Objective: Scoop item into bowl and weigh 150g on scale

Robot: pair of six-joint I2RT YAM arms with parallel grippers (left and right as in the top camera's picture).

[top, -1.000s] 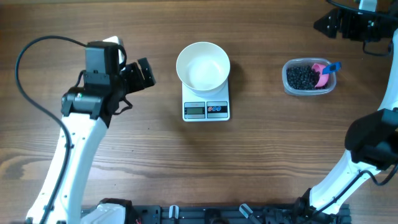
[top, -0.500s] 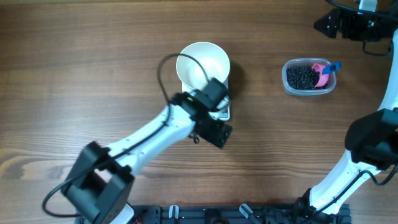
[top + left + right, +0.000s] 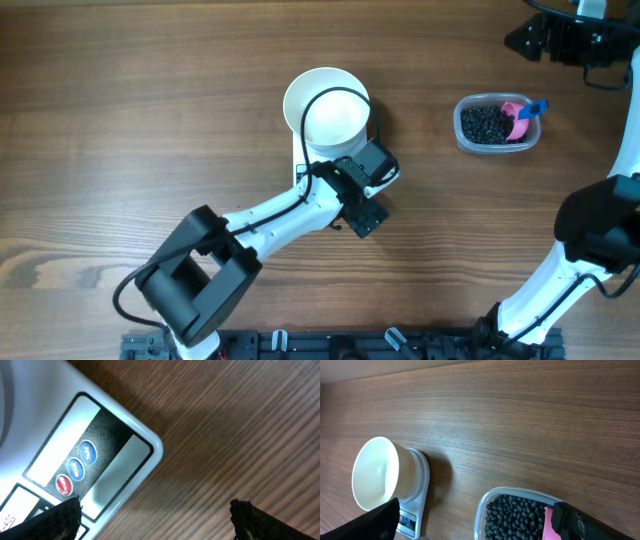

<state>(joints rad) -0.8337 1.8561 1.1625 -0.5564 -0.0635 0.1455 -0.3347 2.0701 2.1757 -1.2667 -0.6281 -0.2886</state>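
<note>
the left gripper point(image 3: 155, 512), gaping wide and empty, is swinging over from the far left onto the buttons point(image 3: 75, 467) of the scale point(image 3: 117, 457); probably preparing to zero the empty bowl point(image 3: 326, 105).

left claw point(image 3: 157, 519) wide open, reaching forward, low | right claw point(image 3: 480, 526) wide open, aloft

The overhead view looks straight down on the whole desk point(image 3: 150, 100) from well above. The left wrist view sits very close over the front corner of the scale point(image 3: 117, 467), facing down. The right wrist view looks from farther off, slanting down across the desk. It shares the bowl point(image 3: 375, 472) and the clear tub point(image 3: 520, 491) with the overhead view. The scale shows in both wrist views.
</note>
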